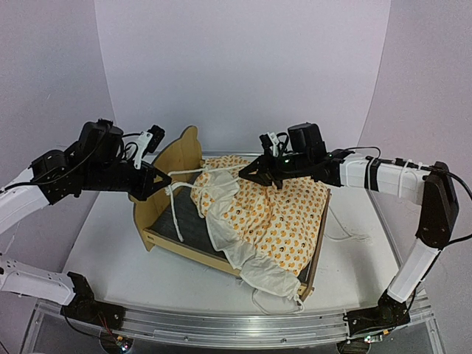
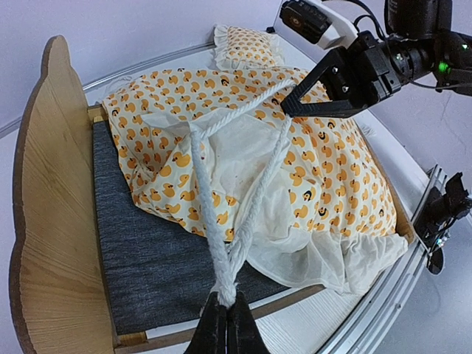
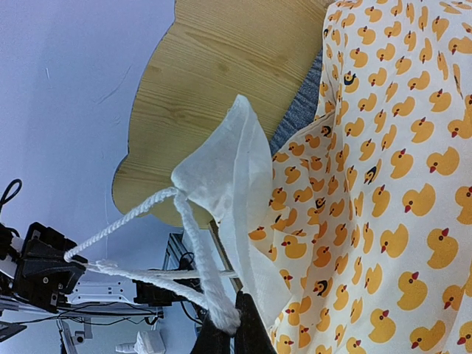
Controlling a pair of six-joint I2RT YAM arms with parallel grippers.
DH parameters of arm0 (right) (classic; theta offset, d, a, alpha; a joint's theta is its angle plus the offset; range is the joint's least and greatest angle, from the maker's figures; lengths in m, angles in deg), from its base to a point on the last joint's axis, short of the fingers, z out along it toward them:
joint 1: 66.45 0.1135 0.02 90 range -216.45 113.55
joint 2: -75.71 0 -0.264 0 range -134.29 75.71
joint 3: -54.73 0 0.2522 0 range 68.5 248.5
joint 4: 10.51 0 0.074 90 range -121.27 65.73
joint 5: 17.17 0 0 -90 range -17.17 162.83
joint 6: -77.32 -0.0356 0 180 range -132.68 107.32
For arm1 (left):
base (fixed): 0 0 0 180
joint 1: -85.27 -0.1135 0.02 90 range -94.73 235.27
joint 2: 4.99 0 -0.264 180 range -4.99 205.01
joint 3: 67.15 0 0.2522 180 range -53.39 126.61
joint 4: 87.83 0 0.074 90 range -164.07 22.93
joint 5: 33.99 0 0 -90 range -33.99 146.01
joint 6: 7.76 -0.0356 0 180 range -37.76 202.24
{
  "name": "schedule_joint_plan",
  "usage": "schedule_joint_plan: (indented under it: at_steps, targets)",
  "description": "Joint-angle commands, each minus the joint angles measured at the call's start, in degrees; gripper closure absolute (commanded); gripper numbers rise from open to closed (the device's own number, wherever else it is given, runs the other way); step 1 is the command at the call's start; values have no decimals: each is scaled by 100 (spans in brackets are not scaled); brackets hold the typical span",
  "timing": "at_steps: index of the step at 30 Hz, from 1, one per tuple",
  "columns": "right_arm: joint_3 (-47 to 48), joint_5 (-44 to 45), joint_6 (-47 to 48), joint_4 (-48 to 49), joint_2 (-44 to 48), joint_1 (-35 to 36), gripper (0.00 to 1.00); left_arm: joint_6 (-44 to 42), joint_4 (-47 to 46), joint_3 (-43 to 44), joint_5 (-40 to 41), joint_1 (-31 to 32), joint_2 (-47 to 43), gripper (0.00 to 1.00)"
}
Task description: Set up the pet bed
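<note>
The bed stands on the table between my two arms. Its headboard is on my left side and the low footboard is on my right, nearer to my bases. The dark base is bare next to the headboard. The rest of it is covered by the bedding with the duck print, which lies bunched. Its white ruffle hangs over the near rail of the bed.

My left gripper is above the headboard end. Its jaws are closed tight on the white cord. In the left wrist view the two strands of the cord meet exactly at my fingertips and go up from there to my right gripper.

My right gripper is above the middle of the bed, over the bedding. It is also clenched on the cord. In the right wrist view the cord ends at my fingertips, together with a white edge of the bedding. I cannot tell if this edge is also pinched. The cord is stretched between my two grippers, above the base.

A small pillow with the same print lies beyond the bedding, on the far side. More loose cord lies on the table, at the right of the bed.
</note>
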Motion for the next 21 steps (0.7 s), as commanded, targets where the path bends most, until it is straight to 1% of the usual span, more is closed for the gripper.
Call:
schedule_joint_plan:
  at_steps: [1,16,21]
  targets:
    - [207,-87,3,95,183,-9,100,-221,161,-16,57,-20,90,100]
    - [278,-144,-61,111,82,17,100,-484,591,-25,120,-20,665,100]
    - [284,-167,-69,123,66,26,100,-480,795,167,94,-20,679,100]
